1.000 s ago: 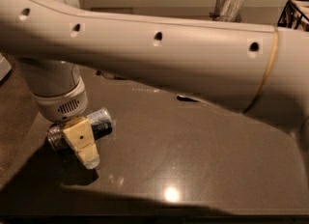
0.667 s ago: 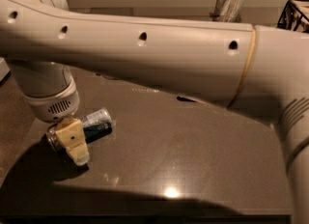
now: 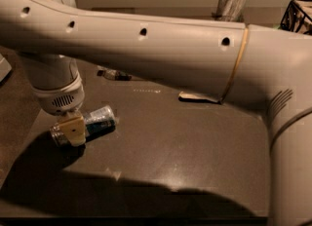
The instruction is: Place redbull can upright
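Pincer (image 3: 73, 131) down at bench (image 3: 170, 166) level, hanging from the ribbed wrist of the big pale arm (image 3: 146, 49) that crosses the whole view. Its cream tip sits across the middle of the can (image 3: 100, 119) and hides that part of it. Whether the pincer is closed on the can or only set over it: cannot tell.

Can on its side, not upright. Long axis runs out both ways from the pincer: silver end pokes out on the near-left side, dark blue and silver body on the far-right side. It looks to be on or just above the dark bench; contact not clear. Heavy shadow of the arm falls on the bench just in front of the pincer.

Beyond the pincer and a little to its right, a small bottle-like thing (image 3: 113, 75) lies flat, well apart from the can. Farther right, under the arm, the pale edge of something on the bench. Far behind and well to the right, an upright clear container (image 3: 233, 3), its top cut off by the edge. Black wire basket (image 3: 298, 18) at the far right, only partly in view.
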